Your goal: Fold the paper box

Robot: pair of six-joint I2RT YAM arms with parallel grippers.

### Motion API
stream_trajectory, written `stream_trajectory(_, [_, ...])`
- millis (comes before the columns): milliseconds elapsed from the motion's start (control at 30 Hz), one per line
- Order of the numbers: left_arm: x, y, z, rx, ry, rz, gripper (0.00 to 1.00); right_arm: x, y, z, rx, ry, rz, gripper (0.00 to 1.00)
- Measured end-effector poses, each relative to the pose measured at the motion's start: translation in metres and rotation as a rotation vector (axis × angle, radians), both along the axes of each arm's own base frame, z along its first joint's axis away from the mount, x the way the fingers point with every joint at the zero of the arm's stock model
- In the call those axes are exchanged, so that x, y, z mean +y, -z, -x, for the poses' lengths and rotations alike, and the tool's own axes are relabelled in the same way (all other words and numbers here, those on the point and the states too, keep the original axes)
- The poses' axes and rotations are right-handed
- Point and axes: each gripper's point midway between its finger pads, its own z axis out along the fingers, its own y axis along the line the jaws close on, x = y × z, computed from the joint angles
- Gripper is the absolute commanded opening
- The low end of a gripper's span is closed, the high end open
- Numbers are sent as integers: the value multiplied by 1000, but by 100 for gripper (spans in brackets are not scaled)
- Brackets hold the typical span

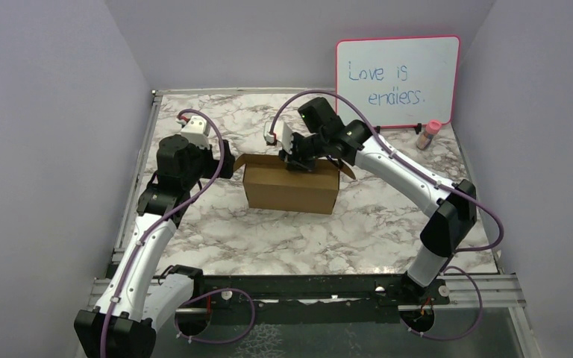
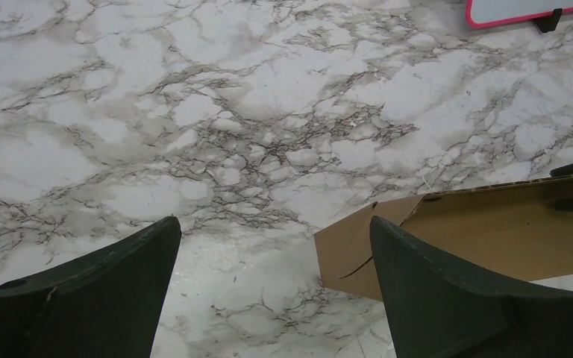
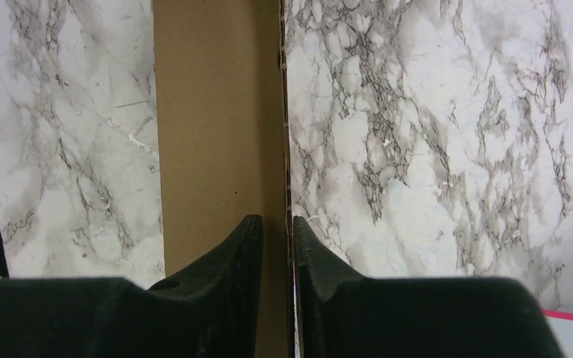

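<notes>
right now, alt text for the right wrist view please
The right tool, two dark fingers nearly closed, straddles the edge of a brown paper box wall; whether it pinches is unclear. Marble table lies on both sides.

From above you cannot see inside the paper box (image 1: 291,190), and the right fingers (image 3: 242,253) straddle its wall (gripping or merely near, unclear); your left wrist view crops the whiteboard (image 2: 522,6).
</notes>
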Motion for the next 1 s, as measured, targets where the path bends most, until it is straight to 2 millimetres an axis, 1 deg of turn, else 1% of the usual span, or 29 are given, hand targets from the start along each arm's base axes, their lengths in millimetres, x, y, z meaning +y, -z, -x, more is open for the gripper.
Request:
stream_trajectory(167, [3,-3,0,-12,-14,-5,97,-2,3,2,1,0,-1,38])
stream_trajectory(233, [5,-5,1,-18,-23,-6,97,-4,4,4,0,3,-3,45])
stream_trajectory(300, [6,-6,1,-23,-32,-9,97,-6,3,6,-9,10,-18,51])
stream_trajectory(367, [8,-8,1,-32,-41,-10,97,-10,-2,9,-27,23,-38,54])
stream_trajectory(467, [10,-15,3,-62,-50,-7,97,-16,-18,9,-75,62,-88,57])
stream_trajectory(533, [10,-17,4,-83,-49,-4,97,-21,-33,8,-119,107,-134,58])
stream_trajectory(633, [10,-17,4,-98,-47,-4,97,-31,-56,4,-180,197,-213,60])
stream_trajectory(700, [10,-16,4,-97,-44,-8,97,-40,-67,2,-213,269,-264,60])
stream_trajectory(733, [10,-14,3,-97,-42,-11,97,-43,-65,-1,-215,307,-274,61])
stream_trajectory(767, [10,-14,3,-96,-40,-15,97,-49,-75,0,-233,344,-308,61])
stream_trajectory(800, [9,-13,3,-96,-35,-16,97,-54,-78,-1,-240,379,-328,62])
stream_trajectory(1000, [2,-16,4,-113,17,-22,96,-80,-85,0,-235,550,-405,62])
